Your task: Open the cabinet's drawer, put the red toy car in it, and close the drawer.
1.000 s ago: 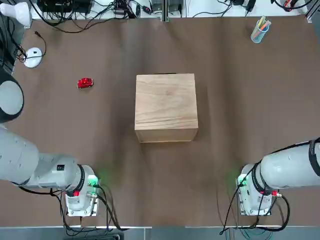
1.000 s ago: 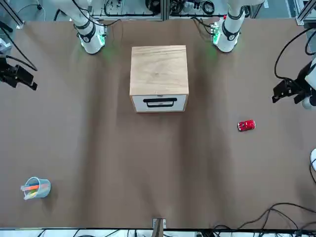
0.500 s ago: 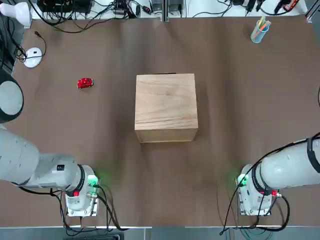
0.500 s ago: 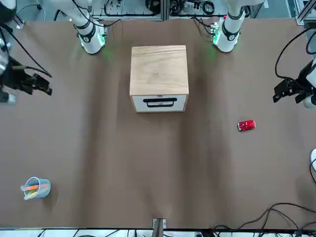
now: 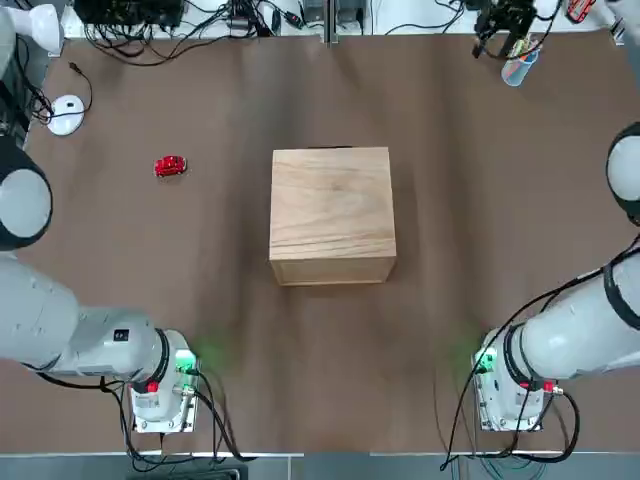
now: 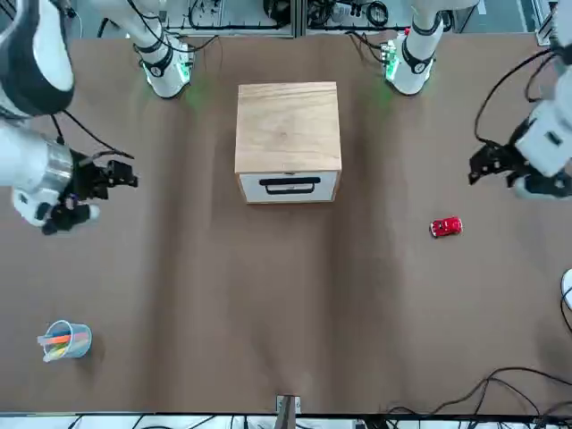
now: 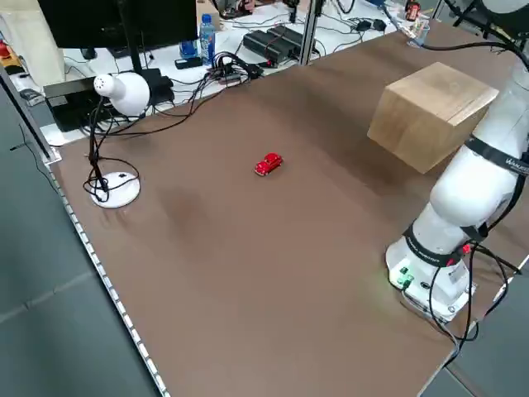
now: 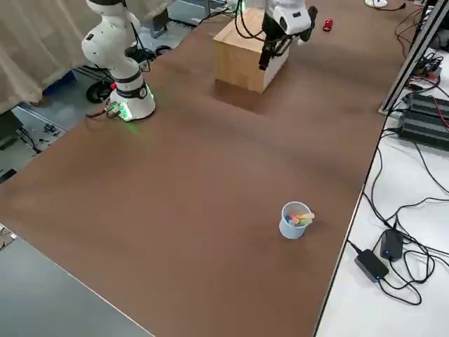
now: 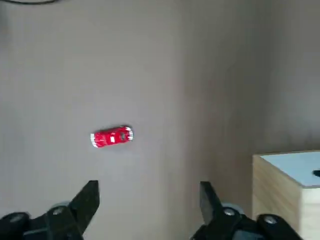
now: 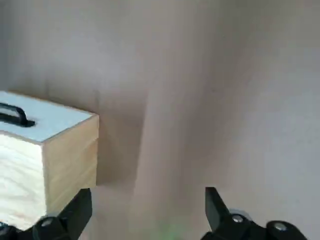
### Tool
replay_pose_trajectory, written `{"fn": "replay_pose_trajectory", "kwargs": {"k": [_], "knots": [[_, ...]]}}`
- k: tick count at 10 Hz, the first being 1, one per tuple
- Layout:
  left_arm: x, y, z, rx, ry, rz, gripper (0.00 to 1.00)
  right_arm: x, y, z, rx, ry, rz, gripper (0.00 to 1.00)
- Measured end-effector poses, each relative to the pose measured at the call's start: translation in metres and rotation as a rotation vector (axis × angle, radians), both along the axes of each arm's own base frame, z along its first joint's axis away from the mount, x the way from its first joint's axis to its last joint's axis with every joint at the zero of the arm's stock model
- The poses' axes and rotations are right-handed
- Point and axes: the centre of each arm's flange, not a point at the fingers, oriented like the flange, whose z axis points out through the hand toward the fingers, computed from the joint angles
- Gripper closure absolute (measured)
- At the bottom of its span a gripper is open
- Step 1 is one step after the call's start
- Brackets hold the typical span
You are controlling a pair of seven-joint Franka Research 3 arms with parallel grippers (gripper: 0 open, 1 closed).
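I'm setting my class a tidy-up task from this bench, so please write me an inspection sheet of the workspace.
Surface: brown covering, faint creases; spills: nothing seen
Cabinet: light wooden box, upright near the middle
Drawer: white front with black handle, shut, facing away from the robot
Car: small glossy red toy car, on the surface, left of the cabinet
Clutter: pale blue cup of coloured markers, far right
Left hand: open, empty, raised over the left side
Right hand: open, empty, raised over the right side
Cables: black tangle beyond the far left
Surroundings: black monitor; people: nothing seen
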Motion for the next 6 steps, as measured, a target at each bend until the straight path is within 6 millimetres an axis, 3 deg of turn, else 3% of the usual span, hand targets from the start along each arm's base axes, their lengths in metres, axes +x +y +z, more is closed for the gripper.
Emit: {"fn": "replay_pose_trajectory", "kwargs": {"k": [1, 4, 6], "knots": [[-0.004, -0.033, -0.008, -0.003, 0.017, -0.015, 0.15, 0.002, 0.023, -0.015, 0.057, 0.032, 0.017, 0.0], [-0.022, -0.123, -0.038, -0.01, 0.087, -0.041, 0.64, 0.002, 0.078, -0.043, 0.195, 0.079, 0.094, 0.0], [-0.043, -0.191, -0.074, -0.005, 0.166, -0.024, 0.86, 0.005, 0.107, -0.061, 0.307, 0.073, 0.208, 0.0]]}}
